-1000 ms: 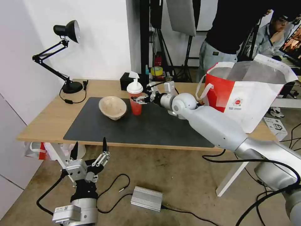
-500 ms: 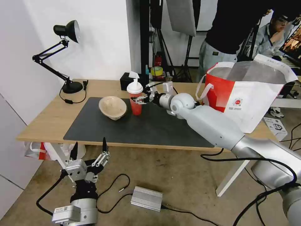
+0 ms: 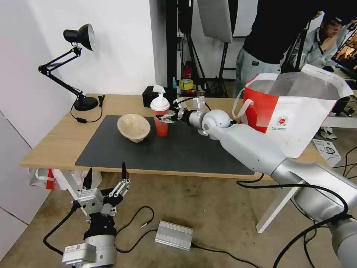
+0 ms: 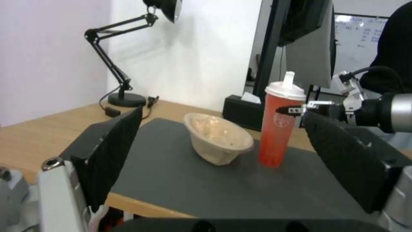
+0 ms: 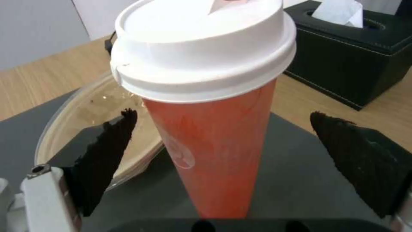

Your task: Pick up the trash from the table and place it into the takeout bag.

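A tall red translucent cup (image 3: 161, 120) with a smooth white domed lid stands upright on the dark grey mat (image 3: 163, 147), its tapered wall faintly printed with a round mark. The right gripper (image 3: 166, 118) reaches in from the bag side with its black ridged fingers (image 5: 112, 146) spread to either side of the cup — in the right wrist view they stand apart from the plastic, not yet pressing it. Just beside the cup sits a beige bowl (image 3: 133, 127), upright on its base, its shiny inside speckled. Behind the cup rests a black stitched tissue box (image 5: 356, 48) on the light-wood tabletop (image 3: 59, 139). At the tabletop's right end stands the takeout bag (image 3: 293, 111) — red and white, foil-lined, mouth open, white strap handles (image 3: 240, 108) looping down. A black jointed desk lamp (image 3: 72, 63) stands at the far left corner. The left gripper (image 3: 106, 178) hangs low in front of the tabletop edge, fingers wide apart.
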